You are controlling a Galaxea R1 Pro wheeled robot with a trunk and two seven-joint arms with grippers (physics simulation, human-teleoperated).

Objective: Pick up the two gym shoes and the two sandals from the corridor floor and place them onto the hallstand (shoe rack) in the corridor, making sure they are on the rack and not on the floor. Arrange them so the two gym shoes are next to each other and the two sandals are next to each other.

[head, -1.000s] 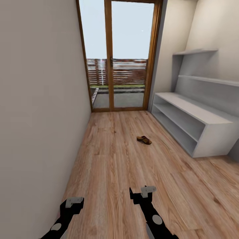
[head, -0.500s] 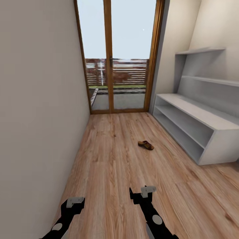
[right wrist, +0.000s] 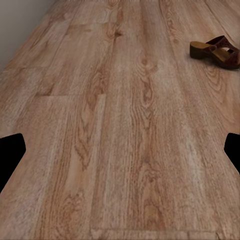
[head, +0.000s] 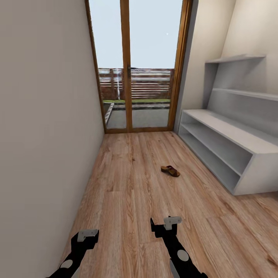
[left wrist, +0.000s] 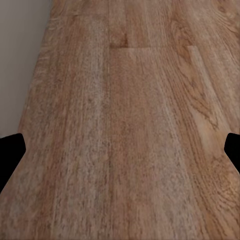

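Both grippers, left gripper [head: 88, 234] and right gripper [head: 166, 224], hang with jaws spread wide and empty above the corridor floor [head: 127, 181]. One brown sandal [head: 170, 170] lies well ahead of the right jaws, near the hallstand [head: 247, 148], apart from it

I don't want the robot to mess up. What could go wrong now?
The sandal lies low and flat on the corridor floor, so the right gripper might scrape the planks or pinch it poorly. The hallstand stands close beside the sandal, so a swinging arm could bump its corner. The left gripper hangs near the wall and could brush it.
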